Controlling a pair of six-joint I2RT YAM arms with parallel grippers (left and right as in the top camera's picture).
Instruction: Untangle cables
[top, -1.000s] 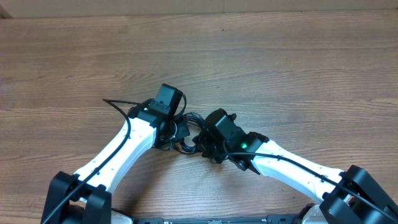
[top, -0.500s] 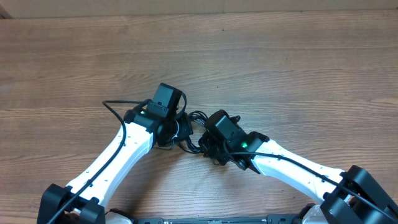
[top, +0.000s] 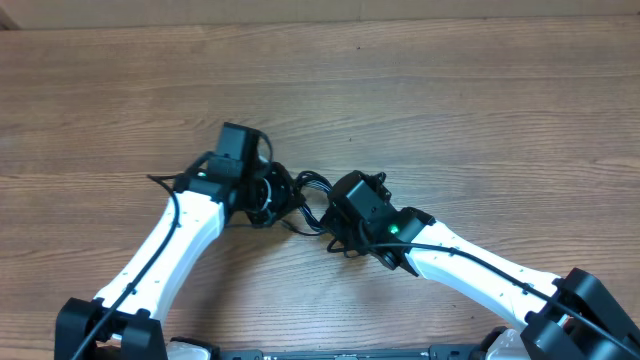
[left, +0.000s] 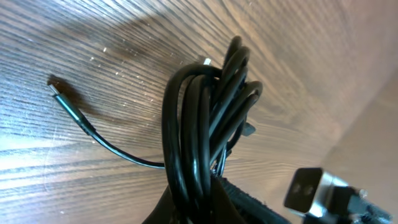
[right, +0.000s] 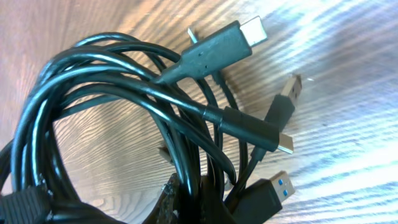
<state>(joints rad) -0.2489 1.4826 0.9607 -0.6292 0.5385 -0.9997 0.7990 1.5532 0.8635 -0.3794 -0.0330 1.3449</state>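
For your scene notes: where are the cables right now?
Overhead, centre: the cables bunch between the left tool and the right tool, both gripping them.

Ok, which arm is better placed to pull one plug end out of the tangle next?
Probably right: several plug ends fan out before its camera; the left faces looped cables and just one plug end.

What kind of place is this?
Probably a robot lab or test bench: two white robot arms reach over a wooden table, with a tangle of black cables with USB plugs between them.
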